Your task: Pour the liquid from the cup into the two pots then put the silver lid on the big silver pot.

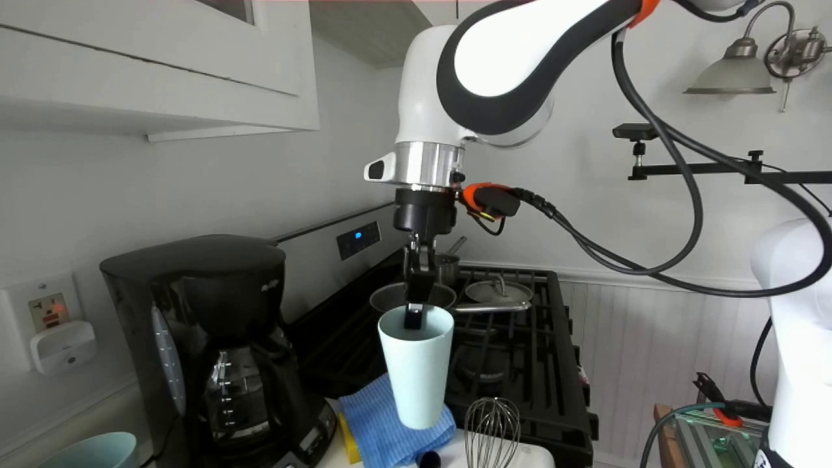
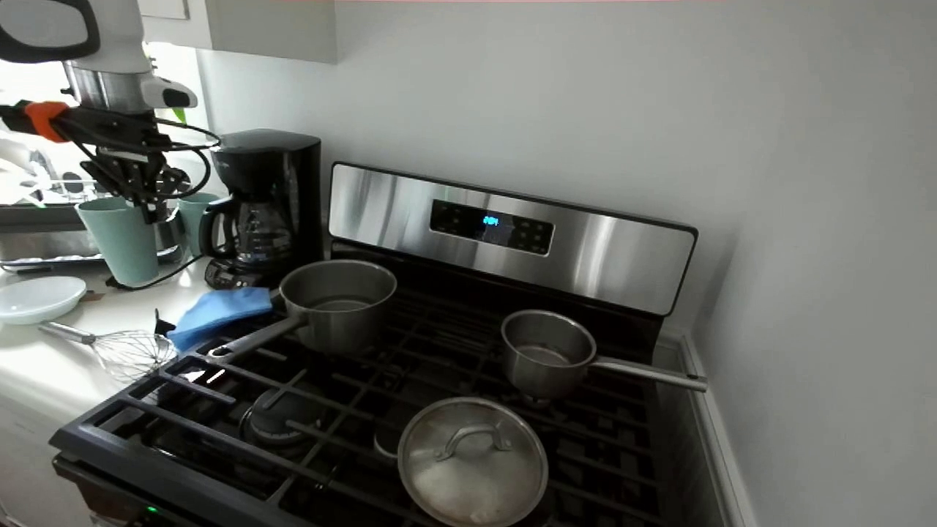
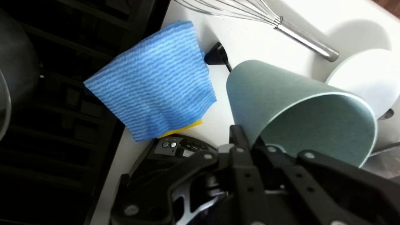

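Here, the cup point(image 1: 418, 380) is being clamped near its rim by the gripper point(image 3: 249, 139). The silver lid point(image 2: 473, 467) is being borne by the stove point(image 2: 344, 417).

The cup point(image 1: 417, 370) looks smooth and matt, the lid point(image 2: 472, 468) shiny metal, the cloth point(image 3: 156, 84) finely ribbed.

In an exterior view, glare burns white left of the coffee maker point(image 2: 289, 194) — right of it, the steel panel point(image 2: 575, 252) gleams, the stovetop point(image 2: 351, 439) lies dim.

White, black-trimmed arm point(image 1: 513, 55), orange band point(image 1: 643, 12), silver collar point(image 1: 429, 164), black cables point(image 1: 698, 208), dark screw-dotted fingers point(image 3: 245, 165)
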You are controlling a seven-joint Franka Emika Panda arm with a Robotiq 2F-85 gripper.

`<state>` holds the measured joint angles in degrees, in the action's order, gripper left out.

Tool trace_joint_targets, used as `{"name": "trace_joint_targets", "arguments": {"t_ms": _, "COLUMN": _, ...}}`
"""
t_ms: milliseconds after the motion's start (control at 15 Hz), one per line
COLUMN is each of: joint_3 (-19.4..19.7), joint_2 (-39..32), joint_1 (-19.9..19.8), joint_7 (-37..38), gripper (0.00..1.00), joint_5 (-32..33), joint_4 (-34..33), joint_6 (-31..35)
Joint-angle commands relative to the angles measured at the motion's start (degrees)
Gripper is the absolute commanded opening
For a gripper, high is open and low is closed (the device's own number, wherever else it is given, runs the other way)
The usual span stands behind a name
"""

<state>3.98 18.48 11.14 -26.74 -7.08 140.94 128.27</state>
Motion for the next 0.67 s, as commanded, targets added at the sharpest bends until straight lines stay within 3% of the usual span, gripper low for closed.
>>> {"name": "trace_joint_targets", "arguments": {"t_ms": 0, "joint_3": -1.39, "joint_2": -4.89, "joint_1": 0.49, "joint_7": -3.41, "gripper": 0.01, "joint_5": -2.09, "joint_4": -0.97, "joint_6": 5.83}}
{"name": "trace_joint_targets", "arguments": {"t_ms": 333, "joint_3": -4.08, "joint_2": -10.70, "joint_1": 0.18, "joint_7": -3.26, "gripper": 0.01, "joint_5": -1.17, "joint_4": -1.04, "joint_6": 12.70}}
{"name": "trace_joint_targets", "arguments": {"t_ms": 600, "joint_3": -4.65, "joint_2": -9.81, "joint_1": -0.95, "joint_7": -1.94, "gripper": 0.05, "joint_5": -0.31, "joint_4": -0.29, "joint_6": 11.23}}
